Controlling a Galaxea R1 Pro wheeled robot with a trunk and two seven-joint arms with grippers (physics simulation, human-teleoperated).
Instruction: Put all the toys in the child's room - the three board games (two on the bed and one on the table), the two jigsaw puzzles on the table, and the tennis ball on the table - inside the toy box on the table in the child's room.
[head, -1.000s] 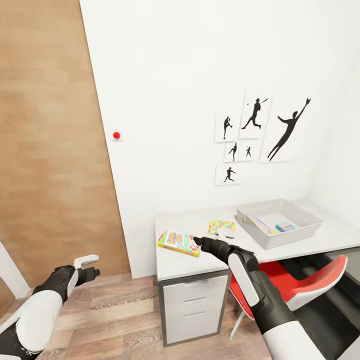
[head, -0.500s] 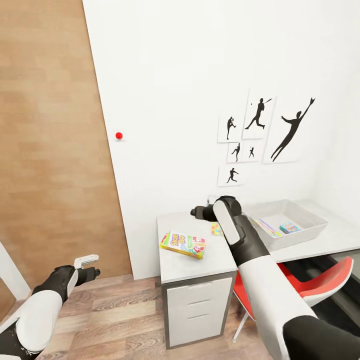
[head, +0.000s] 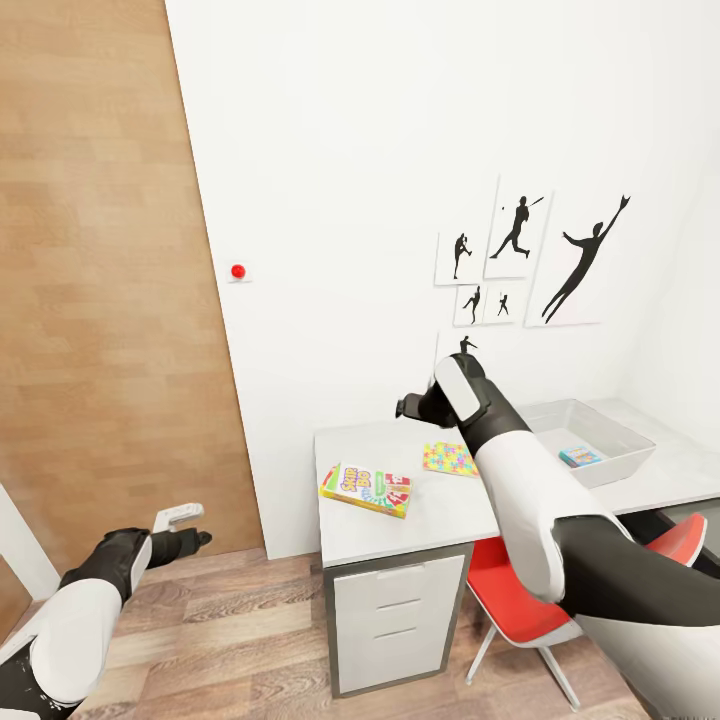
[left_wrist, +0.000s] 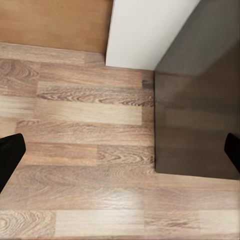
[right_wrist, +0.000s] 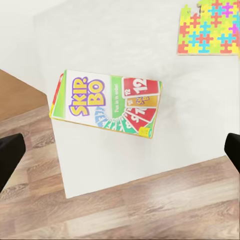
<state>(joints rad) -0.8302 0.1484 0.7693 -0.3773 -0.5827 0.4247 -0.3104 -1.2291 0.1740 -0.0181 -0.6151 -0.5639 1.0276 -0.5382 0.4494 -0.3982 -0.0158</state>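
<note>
Slightly shiny wood-plank floor (left_wrist: 75, 150)

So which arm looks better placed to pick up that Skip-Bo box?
The right. Its gripper hangs over the table, open, with the Skip-Bo box beneath its wrist camera. The left gripper is well above the floor, beside the table.
</note>
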